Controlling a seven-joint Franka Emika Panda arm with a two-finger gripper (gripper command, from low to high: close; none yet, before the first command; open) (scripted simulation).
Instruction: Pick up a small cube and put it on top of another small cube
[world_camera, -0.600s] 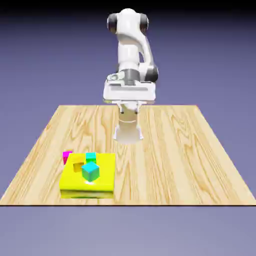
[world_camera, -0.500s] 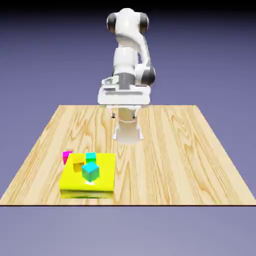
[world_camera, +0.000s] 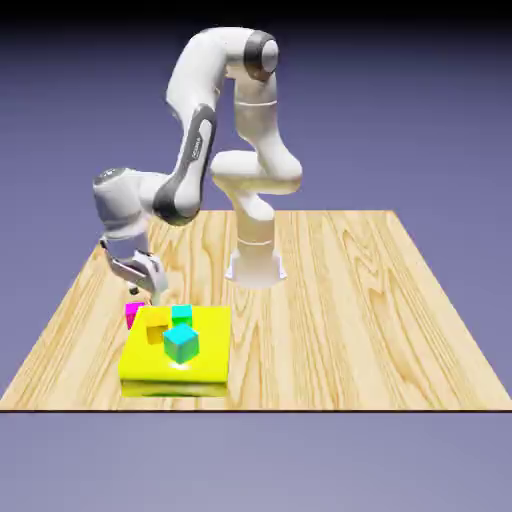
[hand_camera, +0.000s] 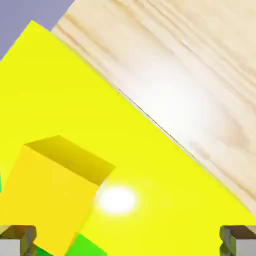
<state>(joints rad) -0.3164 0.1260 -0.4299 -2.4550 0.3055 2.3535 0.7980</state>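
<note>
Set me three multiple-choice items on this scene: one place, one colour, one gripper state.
1. Where is the orange-yellow cube?
A) on the yellow block
B) at the robot's base
C) on the magenta cube

2. Which colour is the cube nearest the exterior camera?
A) red
B) cyan
C) magenta

3. How is the gripper?
A) shut on a cube
B) shut, empty
C) open

1 A: the orange-yellow cube sits on the yellow block.
2 B: the cyan cube is foremost.
3 C: the gripper's fingertips stand wide apart.
</note>
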